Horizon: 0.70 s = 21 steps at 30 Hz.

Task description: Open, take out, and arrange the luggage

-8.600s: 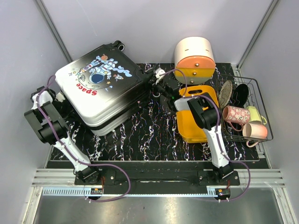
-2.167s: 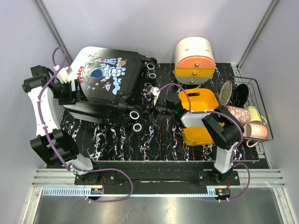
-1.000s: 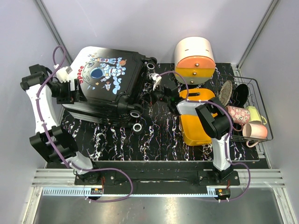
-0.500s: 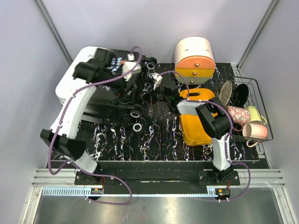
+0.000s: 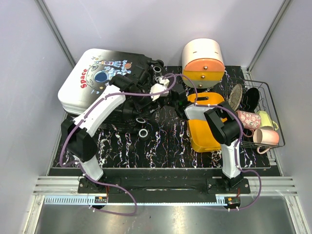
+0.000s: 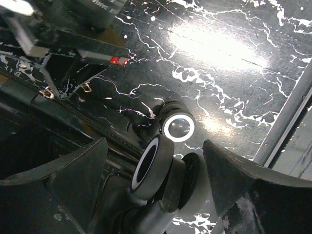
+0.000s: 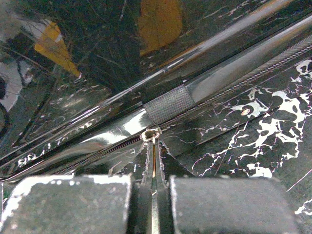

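Luggage [image 5: 92, 83] at far left, right jaws pinching its zipper pull [image 7: 152, 141] (pressed tight), left jaws spread over its wheel [image 6: 155, 165]

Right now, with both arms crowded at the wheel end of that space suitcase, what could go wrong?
The right gripper pinches only the thin zipper pull; it could slip free when pulled. The left gripper hangs open over a wheel of the luggage, so closing might make the case roll or shift. Both grippers sit close together, so they or their purple cables might collide.
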Each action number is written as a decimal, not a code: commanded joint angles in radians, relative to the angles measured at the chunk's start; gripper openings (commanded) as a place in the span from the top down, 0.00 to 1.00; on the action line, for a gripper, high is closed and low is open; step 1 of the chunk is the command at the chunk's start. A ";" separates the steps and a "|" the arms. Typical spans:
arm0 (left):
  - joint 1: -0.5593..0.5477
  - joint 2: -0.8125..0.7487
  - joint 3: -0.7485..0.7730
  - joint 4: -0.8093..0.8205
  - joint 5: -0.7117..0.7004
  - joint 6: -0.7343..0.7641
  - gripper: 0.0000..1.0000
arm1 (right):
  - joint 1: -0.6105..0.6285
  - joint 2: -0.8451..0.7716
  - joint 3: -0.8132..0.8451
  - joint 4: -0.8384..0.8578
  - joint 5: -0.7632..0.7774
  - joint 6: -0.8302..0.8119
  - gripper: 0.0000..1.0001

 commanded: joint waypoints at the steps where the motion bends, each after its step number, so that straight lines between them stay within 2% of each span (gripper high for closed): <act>1: 0.000 -0.047 -0.098 -0.021 -0.070 0.053 0.17 | -0.019 -0.066 -0.002 0.020 0.055 0.009 1.00; 10: 0.008 -0.280 -0.444 -0.118 -0.133 0.115 0.24 | 0.085 -0.130 -0.091 0.055 0.223 -0.089 1.00; 15: 0.057 -0.362 -0.504 -0.160 -0.149 0.142 0.26 | 0.077 -0.158 -0.137 0.072 0.308 -0.164 1.00; 21: 0.111 -0.429 -0.542 -0.192 -0.159 0.184 0.27 | -0.016 -0.152 -0.146 0.130 0.351 -0.278 1.00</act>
